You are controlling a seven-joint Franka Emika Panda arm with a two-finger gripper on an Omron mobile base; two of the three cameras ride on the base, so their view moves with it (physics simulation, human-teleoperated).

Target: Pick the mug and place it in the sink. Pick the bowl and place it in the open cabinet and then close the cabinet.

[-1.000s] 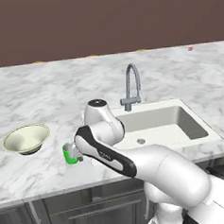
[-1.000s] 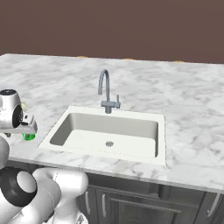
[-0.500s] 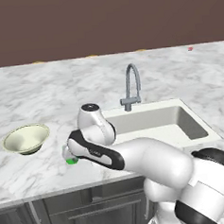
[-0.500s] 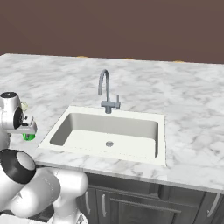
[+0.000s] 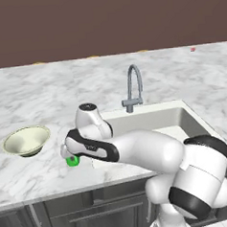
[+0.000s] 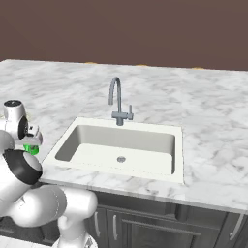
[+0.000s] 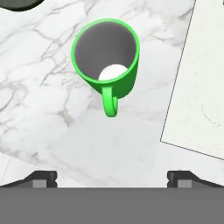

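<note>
1. Left base view: we see the mug [image 5: 72,160] standing on the desk [image 5: 47,98], just off the left rim of the sink [image 5: 192,117], with our arm's wrist hanging directly over it so that only a green sliver shows. The bowl [image 5: 26,140] sits well to the left, apart from the mug. Our worry here is that the wrist blocks the cup from this side; if we descend off-centre, we could knock it over or push it toward the desk's front edge.

2. Right base view: the mug [image 6: 32,149] peeks out green below the hand, near the sink's left rim [image 6: 62,140]. We judge that a carry that stays too low could clip that rim and tip the mug before it is over the basin.

3. Hand view: the claw [image 7: 112,175] is spread wide and holds nothing; its two tips sit well apart, short of the mug [image 7: 106,56]. The mug stands upright, its handle [image 7: 110,101] pointing toward us. We think one finger could land on the handle or the rim instead of straddling the wall, twisting the cup or letting it slip out as we close. The sink edge lies close on the right, so a finger could also graze it.
</note>
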